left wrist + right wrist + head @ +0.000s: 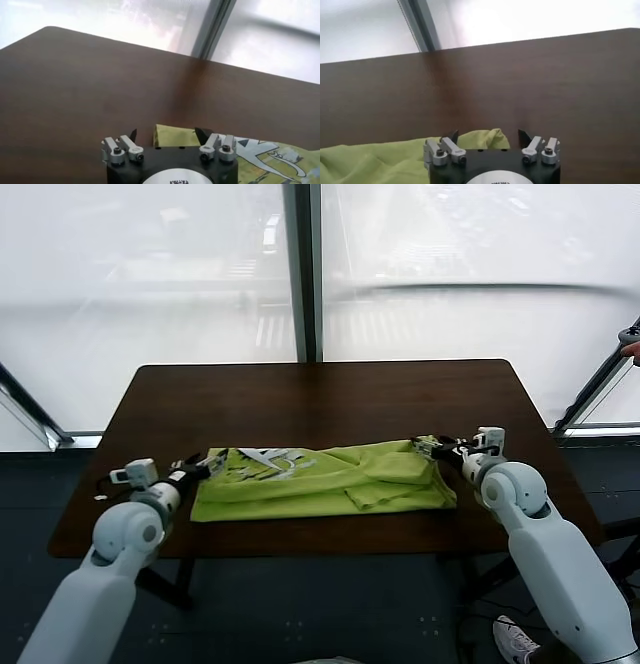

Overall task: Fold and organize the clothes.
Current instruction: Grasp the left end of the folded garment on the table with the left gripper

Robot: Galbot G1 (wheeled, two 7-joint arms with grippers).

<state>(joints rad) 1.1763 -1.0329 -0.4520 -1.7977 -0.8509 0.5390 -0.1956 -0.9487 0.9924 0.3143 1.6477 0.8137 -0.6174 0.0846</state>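
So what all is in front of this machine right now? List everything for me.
T-shirt: one, lime green with a white print towards the robot's left end, lying partly folded along the near half of the table.
Table: one, dark brown wood, in front of the windows.
Window frame: one dark upright post, behind the table's far edge.
Shoe: one, white, on the floor at the robot's near right.
Left gripper: one, black and silver, at the shirt's left end, fingers apart around the cloth edge.
Right gripper: one, black and silver, at the shirt's right end, fingers apart over the cloth.
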